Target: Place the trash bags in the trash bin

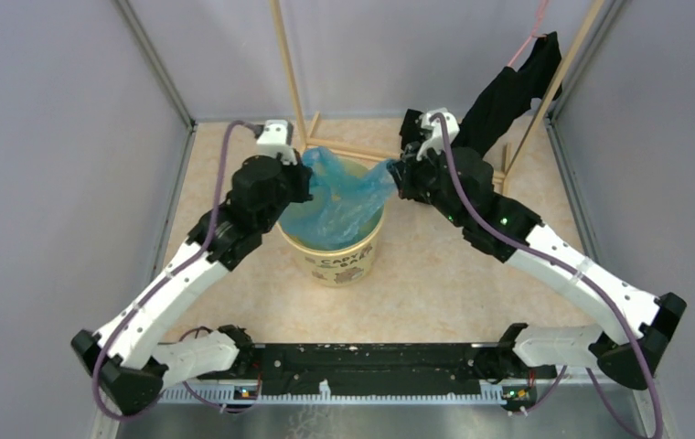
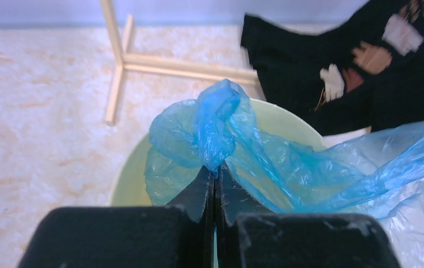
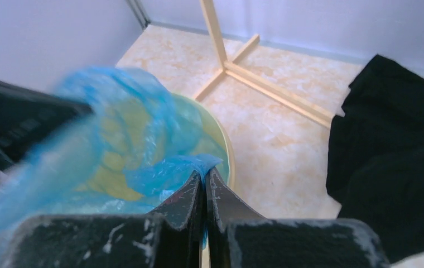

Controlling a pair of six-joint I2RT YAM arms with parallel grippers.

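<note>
The light-blue trash bag (image 1: 344, 197) hangs stretched over the mouth of the yellow-tan trash bin (image 1: 336, 265), its middle sagging into the bin. My left gripper (image 1: 305, 176) is shut on the bag's left edge, above the bin's left rim. My right gripper (image 1: 397, 174) is shut on the bag's right edge, above the right rim. In the left wrist view the gripper (image 2: 215, 170) pinches a bunched fold of the bag (image 2: 215, 125) over the bin (image 2: 126, 178). In the right wrist view the gripper (image 3: 204, 174) pinches the bag (image 3: 165, 173) at the bin's rim (image 3: 227, 151).
A black cloth garment (image 1: 508, 91) hangs from a light wooden rack (image 1: 291, 73) at the back right, close behind my right arm. The rack's foot (image 1: 362, 151) lies just behind the bin. Grey walls (image 1: 60, 137) close in the left and right sides.
</note>
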